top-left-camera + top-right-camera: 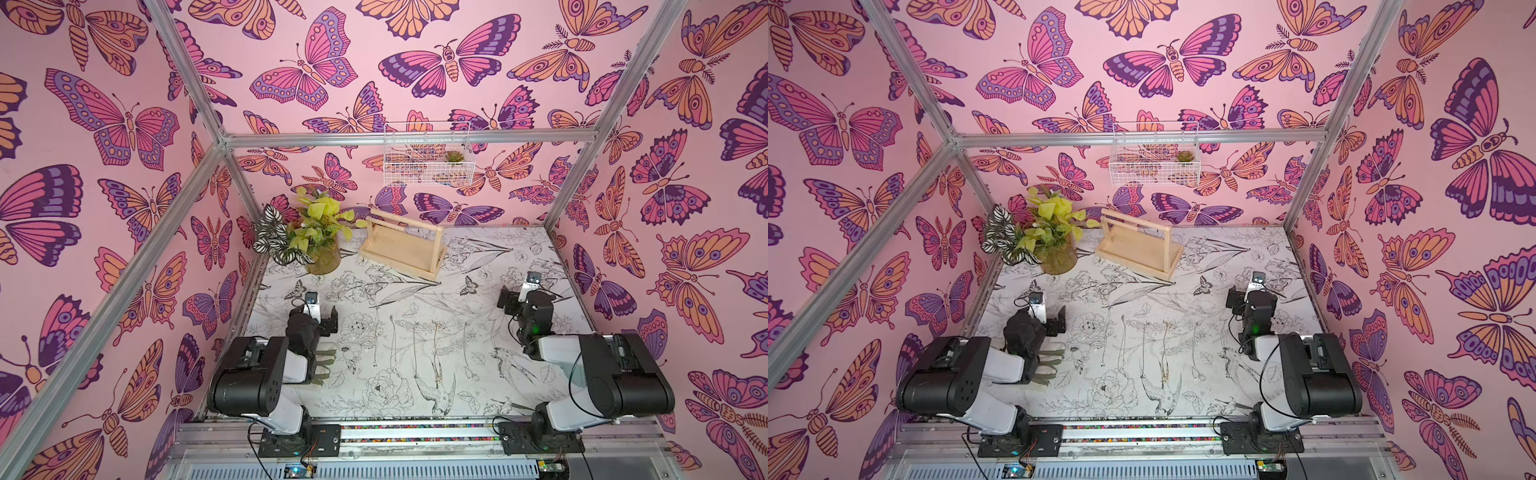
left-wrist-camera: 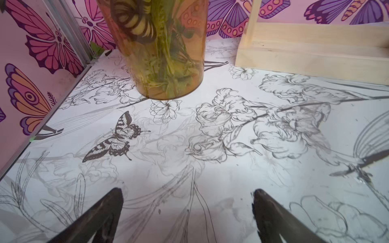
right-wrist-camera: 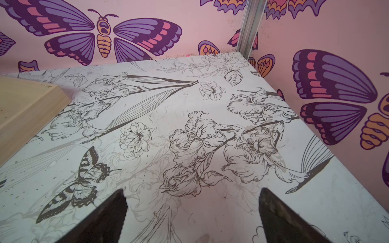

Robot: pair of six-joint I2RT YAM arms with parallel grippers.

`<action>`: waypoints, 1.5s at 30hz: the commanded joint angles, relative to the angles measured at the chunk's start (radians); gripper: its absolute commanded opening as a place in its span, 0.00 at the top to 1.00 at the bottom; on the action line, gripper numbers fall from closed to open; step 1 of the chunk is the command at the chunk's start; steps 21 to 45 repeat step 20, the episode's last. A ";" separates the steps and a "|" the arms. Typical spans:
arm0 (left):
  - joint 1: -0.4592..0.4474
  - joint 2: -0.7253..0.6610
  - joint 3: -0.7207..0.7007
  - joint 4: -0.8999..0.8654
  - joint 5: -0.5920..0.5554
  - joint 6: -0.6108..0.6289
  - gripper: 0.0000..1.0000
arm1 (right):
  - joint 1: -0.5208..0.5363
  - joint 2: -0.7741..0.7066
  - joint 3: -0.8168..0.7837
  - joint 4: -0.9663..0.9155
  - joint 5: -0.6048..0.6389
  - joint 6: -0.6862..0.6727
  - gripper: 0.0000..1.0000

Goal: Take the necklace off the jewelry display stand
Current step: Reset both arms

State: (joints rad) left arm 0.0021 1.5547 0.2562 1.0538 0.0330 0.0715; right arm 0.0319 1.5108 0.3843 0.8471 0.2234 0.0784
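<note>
The pale wooden jewelry display stand [image 1: 401, 249] [image 1: 1138, 253] stands at the back of the table, and its thin crossbar looks bare in both top views. Several thin necklaces [image 1: 435, 349] [image 1: 1165, 353] lie stretched out side by side on the table's front middle, between the two arms. My left gripper [image 1: 314, 312] [image 2: 188, 191] hovers open at the left, over bare printed tabletop, with the stand's base [image 2: 294, 52] ahead of it. My right gripper [image 1: 524, 293] [image 3: 192, 191] is open at the right, nothing between its fingers, the stand's corner [image 3: 25, 105] off to one side.
An amber vase of green and striped leaves [image 1: 311, 245] [image 2: 166, 52] stands at the back left, close beside the stand. A white wire basket [image 1: 428, 162] with a small succulent hangs on the back wall. Butterfly-print walls and aluminium posts enclose the table [image 1: 519, 257].
</note>
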 commanded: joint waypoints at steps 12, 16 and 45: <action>0.024 -0.018 0.093 -0.124 0.100 -0.028 0.02 | 0.004 -0.007 0.007 -0.018 -0.006 -0.006 0.01; 0.024 -0.018 0.092 -0.124 0.100 -0.028 0.02 | 0.005 -0.003 0.011 -0.020 -0.006 -0.006 0.01; 0.025 -0.018 0.092 -0.123 0.100 -0.028 0.02 | 0.006 -0.003 0.012 -0.023 -0.007 -0.007 0.00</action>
